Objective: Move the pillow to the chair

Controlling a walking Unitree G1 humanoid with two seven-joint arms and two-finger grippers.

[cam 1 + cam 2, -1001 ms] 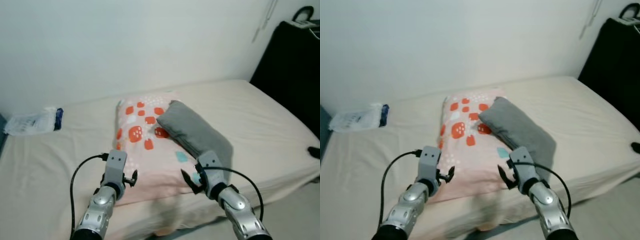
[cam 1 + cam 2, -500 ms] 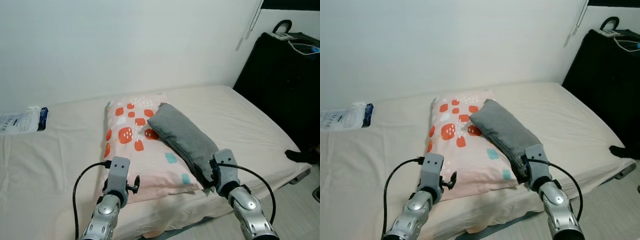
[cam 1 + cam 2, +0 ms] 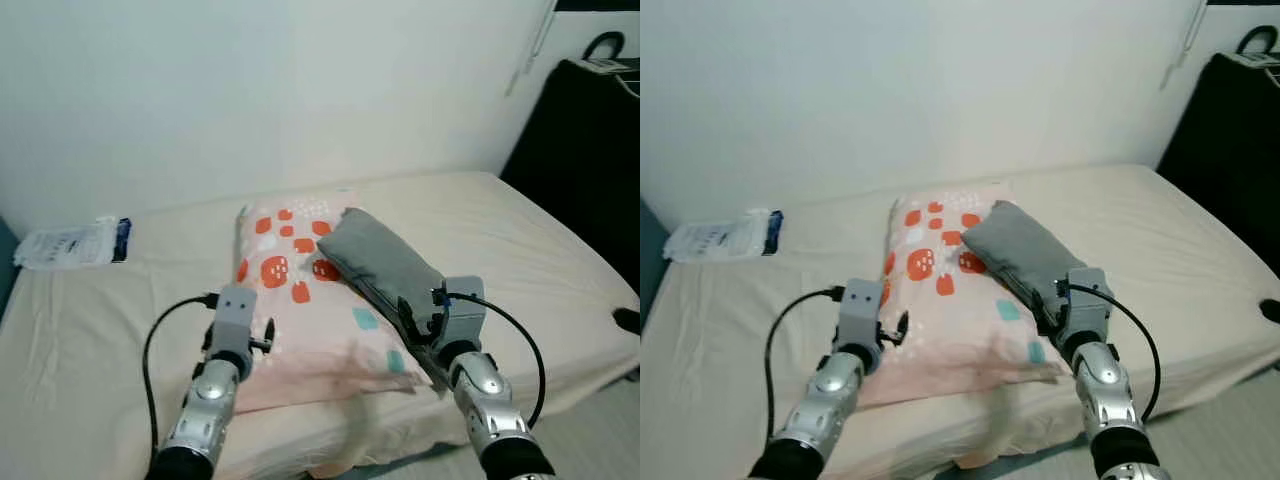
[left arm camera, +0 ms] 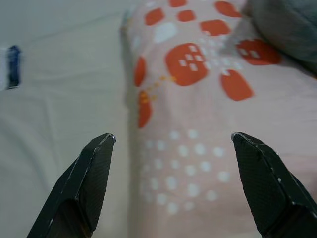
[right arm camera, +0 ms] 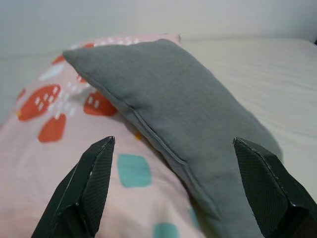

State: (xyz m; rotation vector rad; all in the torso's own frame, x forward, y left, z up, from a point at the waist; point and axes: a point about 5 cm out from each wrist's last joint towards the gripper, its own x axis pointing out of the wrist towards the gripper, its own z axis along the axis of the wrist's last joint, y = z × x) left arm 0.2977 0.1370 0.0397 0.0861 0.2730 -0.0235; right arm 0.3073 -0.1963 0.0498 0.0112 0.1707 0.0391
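**Two pillows lie right ahead, one end effector at each**

The left end effector (image 3: 243,335) is wide open and holds nothing. It hovers at the left side of the pink pillow (image 3: 305,320), near the front edge of the bed (image 3: 80,330). In the left wrist view its two fingers (image 4: 84,191) point along that pillow's left edge.

The pink pillow lies in the middle of the bed. Its long side runs from the front edge back toward the wall. The gray pillow (image 3: 385,265) rests on the pink one's right side and slants toward the front right.

The right end effector (image 3: 432,318) is also wide open and empty. It is at the near end of the gray pillow, so the right arm is closer to that one. No chair can be seen.
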